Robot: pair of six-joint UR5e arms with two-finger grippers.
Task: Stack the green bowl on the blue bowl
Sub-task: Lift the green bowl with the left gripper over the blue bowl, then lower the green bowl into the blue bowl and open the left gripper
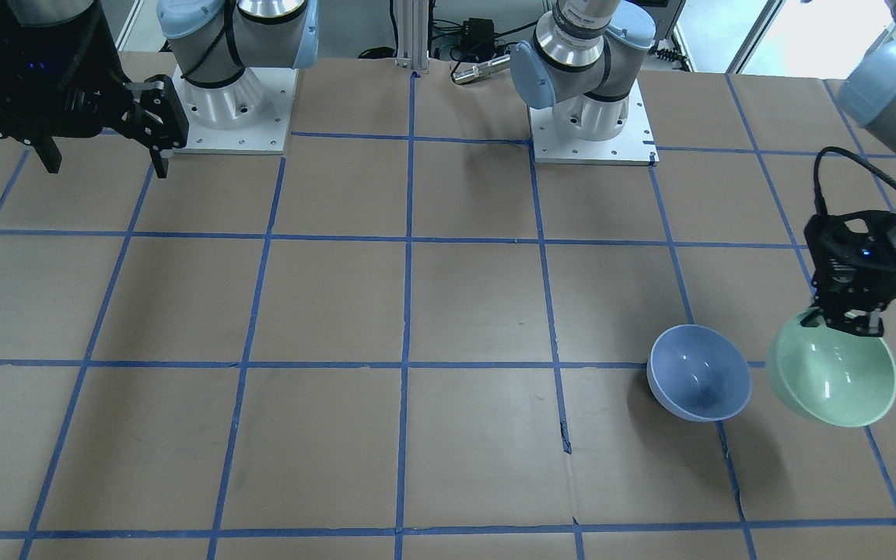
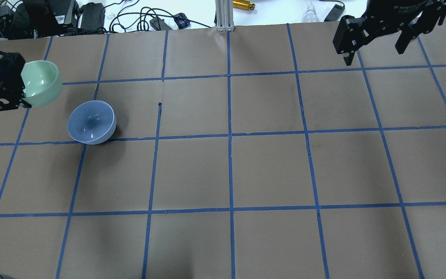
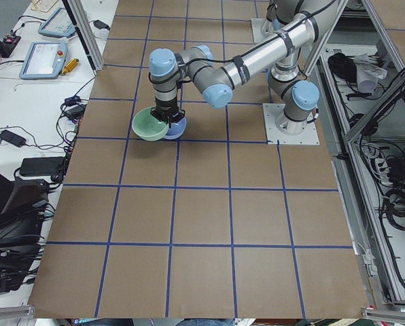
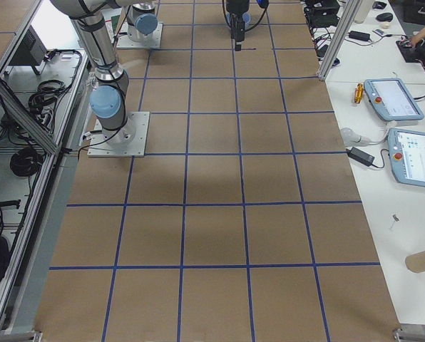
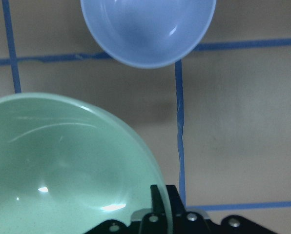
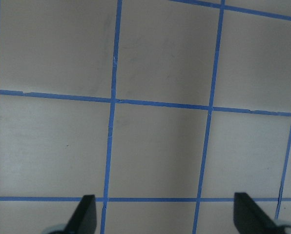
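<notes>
My left gripper (image 1: 852, 320) is shut on the rim of the mint-green bowl (image 1: 833, 377) and holds it lifted and tilted above the table. The green bowl also shows in the overhead view (image 2: 41, 83) and fills the lower left of the left wrist view (image 5: 62, 170). The periwinkle-blue bowl (image 1: 698, 373) stands upright on the table just beside it, apart from it; it shows in the overhead view (image 2: 91, 122) and at the top of the left wrist view (image 5: 148, 29). My right gripper (image 2: 378, 42) is open and empty, high over the right side of the table.
The table is brown paper with a grid of blue tape (image 1: 405, 365). The two arm bases (image 1: 592, 117) stand at the robot's edge. Cables and boxes (image 2: 91, 15) lie beyond the far edge.
</notes>
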